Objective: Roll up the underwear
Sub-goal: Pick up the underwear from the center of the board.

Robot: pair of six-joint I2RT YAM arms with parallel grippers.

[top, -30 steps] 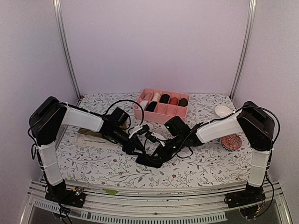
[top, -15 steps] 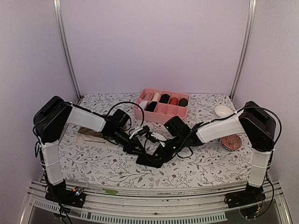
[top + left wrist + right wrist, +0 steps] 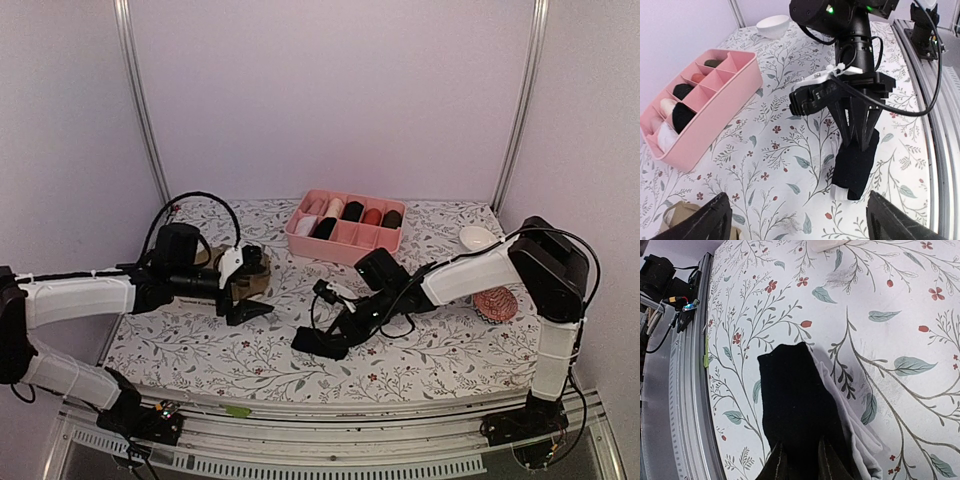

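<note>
A black underwear with white trim [image 3: 322, 342] lies partly folded on the floral table, in front of the middle. My right gripper [image 3: 345, 325] is part open at its right end. In the right wrist view both fingers [image 3: 776, 465] stand a little apart at the black fabric [image 3: 795, 400], with the white trim [image 3: 850, 420] spread to the right. My left gripper [image 3: 260, 286] hangs wide open to the left, well apart from it, over an olive-brown underwear [image 3: 252, 284]. The left wrist view shows the black piece [image 3: 855, 170], and the olive-brown underwear [image 3: 675, 216] by my left finger [image 3: 710, 220].
A pink divided box [image 3: 345, 244] holding rolled pieces stands at the back middle, also in the left wrist view as the pink box [image 3: 715, 95]. A white bowl [image 3: 477, 238] and a red-and-white patterned ball [image 3: 497, 303] sit at the right. The metal rail [image 3: 330, 425] runs along the near edge.
My left gripper has let go near the black underwear, opened wide and drawn back to the left. The right gripper stays part open at the black piece in the same place.
</note>
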